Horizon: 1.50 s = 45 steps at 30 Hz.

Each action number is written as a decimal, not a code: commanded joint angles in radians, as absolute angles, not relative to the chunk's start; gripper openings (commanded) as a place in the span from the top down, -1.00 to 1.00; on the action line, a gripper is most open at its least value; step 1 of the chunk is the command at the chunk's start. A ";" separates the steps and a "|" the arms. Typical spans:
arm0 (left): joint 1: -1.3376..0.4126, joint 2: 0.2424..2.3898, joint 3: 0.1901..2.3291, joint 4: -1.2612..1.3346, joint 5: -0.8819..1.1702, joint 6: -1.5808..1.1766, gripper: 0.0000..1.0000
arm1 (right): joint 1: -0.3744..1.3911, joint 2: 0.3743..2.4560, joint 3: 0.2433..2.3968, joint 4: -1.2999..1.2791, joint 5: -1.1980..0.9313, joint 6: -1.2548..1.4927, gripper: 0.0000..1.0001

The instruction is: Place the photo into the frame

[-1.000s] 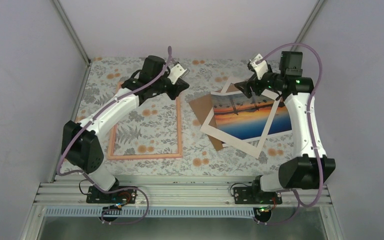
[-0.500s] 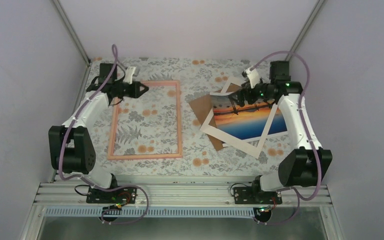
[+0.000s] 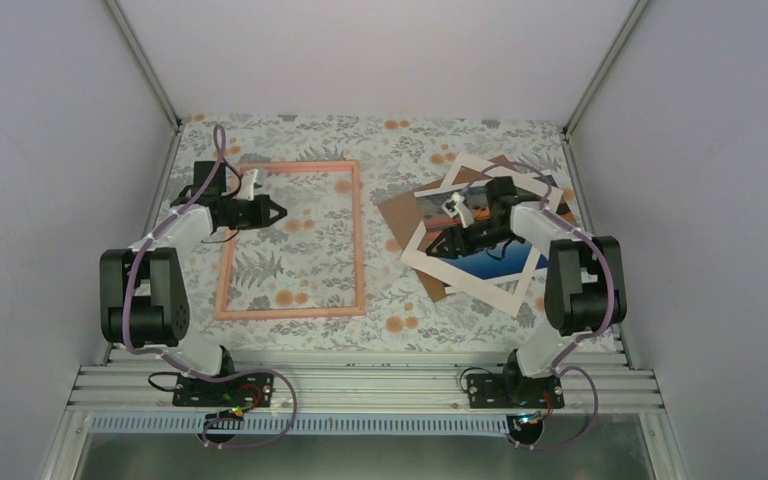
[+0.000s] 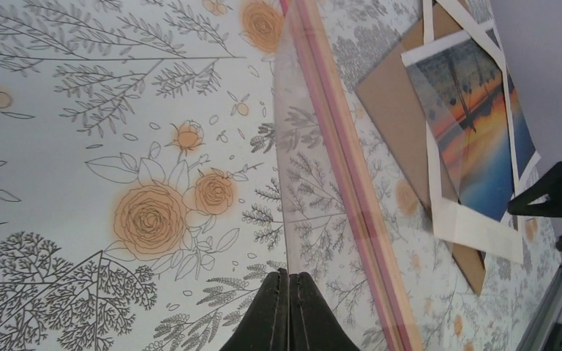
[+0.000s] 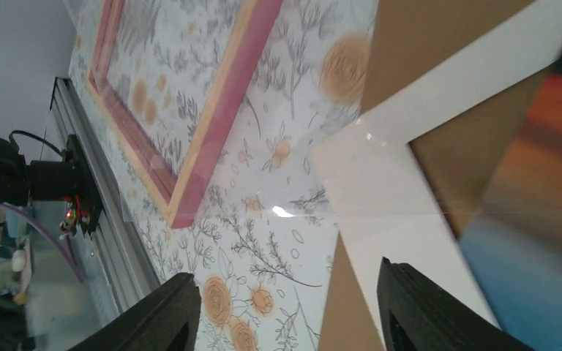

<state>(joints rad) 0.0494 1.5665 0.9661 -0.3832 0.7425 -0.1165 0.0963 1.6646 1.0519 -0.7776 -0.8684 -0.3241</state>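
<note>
The pink-orange frame point(image 3: 360, 250) lies flat at left centre. My left gripper point(image 3: 280, 212) is over its upper inside, fingers pressed together. In the left wrist view point(image 4: 288, 272) the edge of a thin clear pane point(image 4: 315, 168) runs right into the fingertips, beside the frame's bar point(image 4: 351, 168). The sunset photo point(image 3: 485, 265) lies at right under the white mat and shows in the left wrist view point(image 4: 476, 139) and, blurred, in the right wrist view point(image 5: 541, 183). My right gripper point(image 3: 450, 222) is open and empty, low over the photo's left end point(image 5: 293, 314).
The white mat point(image 3: 465, 285) lies askew over the photo, on a brown backing board point(image 3: 400, 215); both show between my right fingers point(image 5: 410, 248). A floral cloth point(image 3: 300, 260) covers the table. Metal rails run along the near edge point(image 3: 360, 385). Walls close in on both sides.
My left gripper moved from the frame's top right corner left, then toward me into the frame's inside. My right arm folded down and brought its gripper low onto the photo's left end.
</note>
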 commanded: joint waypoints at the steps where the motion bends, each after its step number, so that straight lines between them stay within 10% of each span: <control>1: 0.045 1.595 0.966 -0.399 0.796 -0.038 0.94 | 0.155 1.719 1.005 -0.692 -0.888 -0.320 -0.17; 19: 0.027 1.927 1.201 -0.754 0.886 0.477 -0.02 | 0.186 1.885 1.051 -0.640 -0.704 -0.305 -0.08; 45: -0.128 2.531 2.104 -1.250 0.871 0.728 -0.24 | 0.187 1.908 1.055 -0.647 -0.659 -0.336 -0.07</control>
